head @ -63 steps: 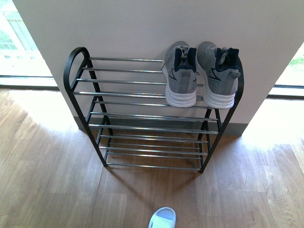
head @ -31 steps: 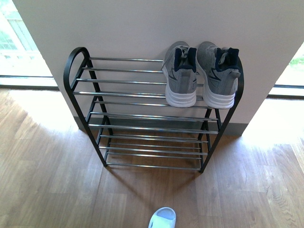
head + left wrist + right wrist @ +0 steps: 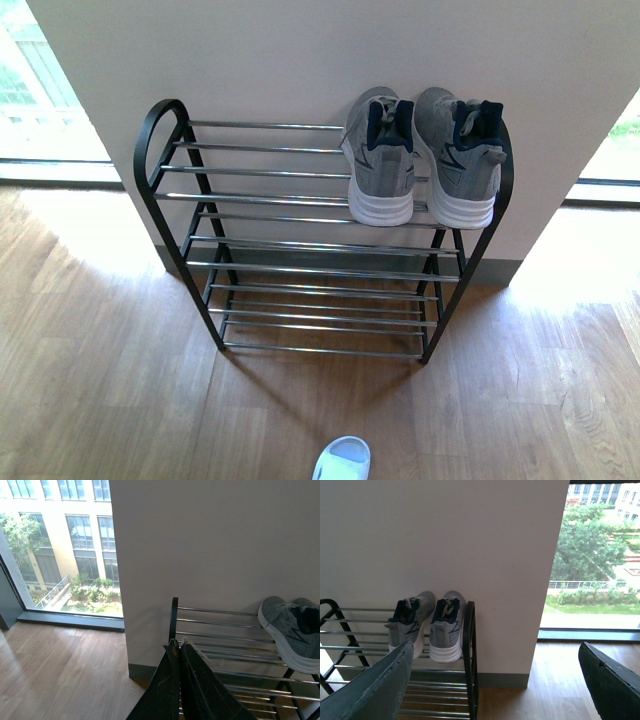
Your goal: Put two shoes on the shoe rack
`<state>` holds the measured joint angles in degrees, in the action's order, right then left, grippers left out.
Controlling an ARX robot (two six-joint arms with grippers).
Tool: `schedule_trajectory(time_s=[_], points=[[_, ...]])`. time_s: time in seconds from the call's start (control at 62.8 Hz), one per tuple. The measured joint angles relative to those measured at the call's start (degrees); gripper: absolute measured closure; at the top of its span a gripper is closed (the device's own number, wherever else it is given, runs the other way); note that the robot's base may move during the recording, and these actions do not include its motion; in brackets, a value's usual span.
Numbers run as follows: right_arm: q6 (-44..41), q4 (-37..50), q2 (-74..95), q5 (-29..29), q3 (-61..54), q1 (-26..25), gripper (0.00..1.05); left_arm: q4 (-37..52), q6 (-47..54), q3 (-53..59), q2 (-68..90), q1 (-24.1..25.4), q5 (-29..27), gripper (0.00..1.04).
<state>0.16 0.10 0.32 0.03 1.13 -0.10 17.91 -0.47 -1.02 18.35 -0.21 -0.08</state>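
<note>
Rack (image 3: 265, 198) mid-frame: sneakers (image 3: 382, 170) on top shelf, upper right. Slide (image 3: 342, 460) on floor (image 3: 110, 400), bottom edge. Left gripper (image 3: 179, 643) clenched, empty; right gripper (image 3: 495, 650) spread wide, empty

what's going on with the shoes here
The grey sneakers sit on the top shelf of the shoe rack, at its right end. A pale slide lies on the floor in front, only partly in view and untouched. Neither arm holds anything: the left gripper has its fingers shut and empty, the right gripper has its fingers wide open.
</note>
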Motion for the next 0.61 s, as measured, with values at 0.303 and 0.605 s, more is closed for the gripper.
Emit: schedule_trajectory(time_s=[0.303,0.605], points=[[0.0,-0.02,0.0,-0.02,0.0,0.0,0.09,-4.98,0.11,0.26,-5.53,0.0,0.07,1.03],[0.0,-0.02,0.0,-0.02,0.0,0.0,0.09,-17.51,0.15,0.24,-17.16,0.0,0.07,1.03]])
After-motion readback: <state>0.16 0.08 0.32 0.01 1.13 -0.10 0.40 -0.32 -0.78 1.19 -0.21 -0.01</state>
